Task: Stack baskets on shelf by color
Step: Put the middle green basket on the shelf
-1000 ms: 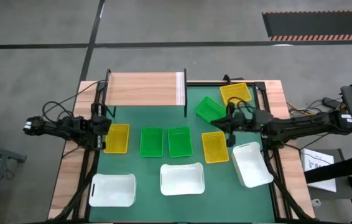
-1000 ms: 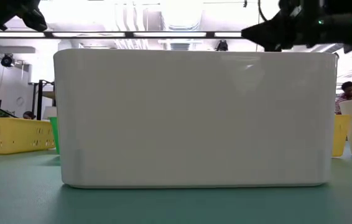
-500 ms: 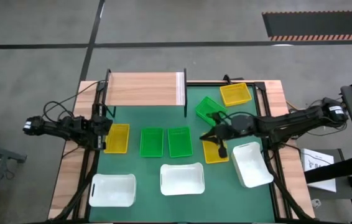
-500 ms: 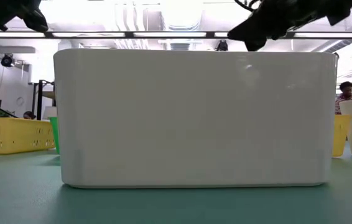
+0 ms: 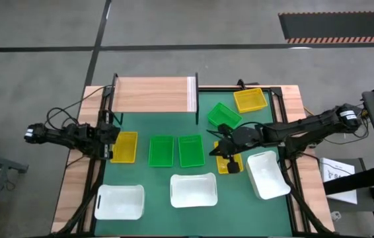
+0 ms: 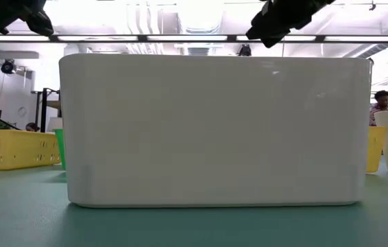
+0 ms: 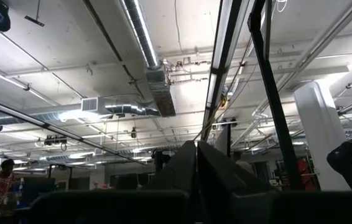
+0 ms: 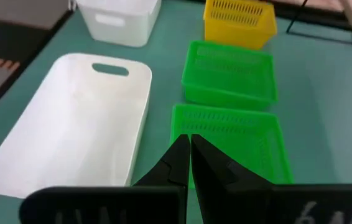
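High view: our right gripper [image 5: 219,153] (fingers pressed together, empty) nears the green baskets [image 5: 176,150]; next we must open and grasp

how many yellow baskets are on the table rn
3: one at the mat's left edge, one at the back right corner, one mid-right partly hidden under the right gripper.

A grey concrete floor [image 5: 41,26] crossed by dark lines [image 5: 174,47] surrounds the wooden table [image 5: 293,99], with a black-and-orange striped mat [image 5: 336,26] in one corner, while overhead bright strip lights [image 7: 226,37], silver ducts [image 7: 142,37] and cables hang from a white industrial ceiling [image 7: 51,43].
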Controlling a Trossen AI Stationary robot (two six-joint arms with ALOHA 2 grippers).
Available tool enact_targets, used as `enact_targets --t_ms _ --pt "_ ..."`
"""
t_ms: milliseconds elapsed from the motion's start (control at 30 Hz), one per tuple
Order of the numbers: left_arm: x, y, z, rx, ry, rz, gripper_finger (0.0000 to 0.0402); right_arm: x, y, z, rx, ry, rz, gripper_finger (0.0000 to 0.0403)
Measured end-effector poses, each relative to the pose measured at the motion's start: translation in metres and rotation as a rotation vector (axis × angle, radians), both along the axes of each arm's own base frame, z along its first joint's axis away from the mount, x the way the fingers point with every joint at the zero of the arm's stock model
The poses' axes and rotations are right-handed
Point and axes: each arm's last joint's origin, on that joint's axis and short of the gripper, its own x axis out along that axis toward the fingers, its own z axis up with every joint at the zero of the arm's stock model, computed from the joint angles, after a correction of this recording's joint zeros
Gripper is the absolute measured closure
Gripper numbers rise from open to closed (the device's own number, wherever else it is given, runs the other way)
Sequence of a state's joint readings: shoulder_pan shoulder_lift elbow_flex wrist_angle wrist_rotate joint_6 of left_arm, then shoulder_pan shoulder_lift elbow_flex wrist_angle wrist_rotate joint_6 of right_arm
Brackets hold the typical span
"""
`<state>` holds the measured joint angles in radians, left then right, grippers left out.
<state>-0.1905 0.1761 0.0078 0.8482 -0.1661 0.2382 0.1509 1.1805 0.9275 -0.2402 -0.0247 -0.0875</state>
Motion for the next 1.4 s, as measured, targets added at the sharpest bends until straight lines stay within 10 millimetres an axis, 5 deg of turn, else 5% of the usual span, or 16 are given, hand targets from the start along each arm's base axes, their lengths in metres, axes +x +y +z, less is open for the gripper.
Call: enact_targets --t_ms 467,633,1033,1400 --pt "0.0 0.0 0.0 -0.002 0.0 0.004 0.0402 0.051 0.022 0.011 -0.078 0.27 0.07 0.0394" --pt "0.0 0.0 0.0 -0.002 -0.001 0.004 0.0402 0.071 0.026 0.0 -0.094 0.357 0.073 0.0371" --pt "0.0 0.0 0.0 -0.002 0.0 0.004 0.0402 0.116 0.033 -0.045 -0.097 0.475 0.015 0.0237" --pt "0.0 0.0 0.0 -0.002 0.0 0.004 0.0402 0.13 0.034 -0.075 -0.085 0.523 -0.011 0.022"
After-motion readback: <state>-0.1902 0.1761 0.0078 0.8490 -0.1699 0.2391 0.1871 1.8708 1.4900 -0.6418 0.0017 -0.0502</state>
